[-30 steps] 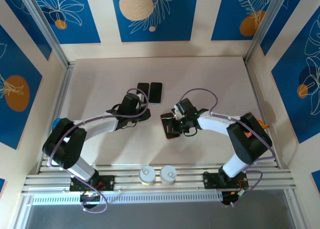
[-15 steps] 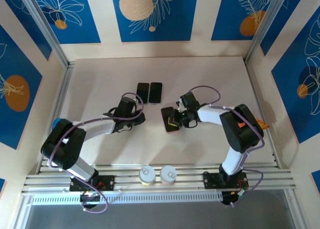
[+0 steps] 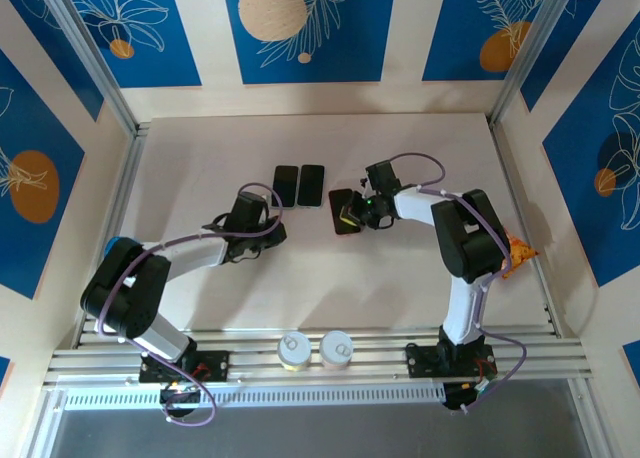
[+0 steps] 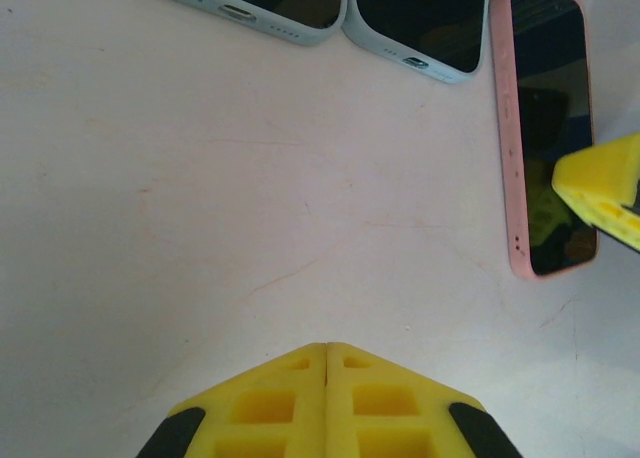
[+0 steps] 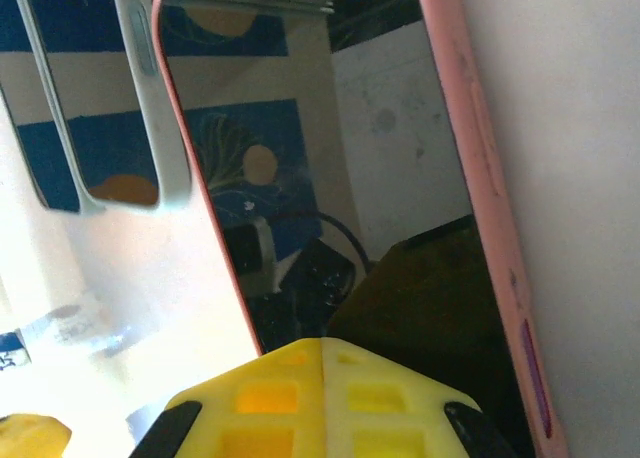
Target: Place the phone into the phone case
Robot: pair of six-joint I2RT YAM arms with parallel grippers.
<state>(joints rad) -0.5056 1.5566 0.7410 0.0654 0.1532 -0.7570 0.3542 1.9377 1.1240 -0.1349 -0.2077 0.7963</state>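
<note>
1. The phone (image 3: 338, 203) is seen lying flat and screen up on the table (image 3: 420, 298), apparently seated inside the pink case (image 4: 503, 128), whose rim is visible along both long edges
2. The right gripper (image 5: 322, 383) is held with its pads closed together, nothing between them, and their tips are set low over the near part of the glass; whether the glass is actually touched cannot be told
3. The left gripper (image 4: 327, 393) is likewise closed on nothing and is kept well apart from the phone, over bare table
4. The phone is judged stiff, fairly light and slick on its glossy face; the case is judged softer and grippier, so a hold is best taken across the pink long edges, or a flat downward press used near the corners
5. Two pale-blue-cased phones (image 4: 330, 3) lie just beside the pink case's far corner, so little room is left on that side; open table is offered toward the near edge and to the right
</note>
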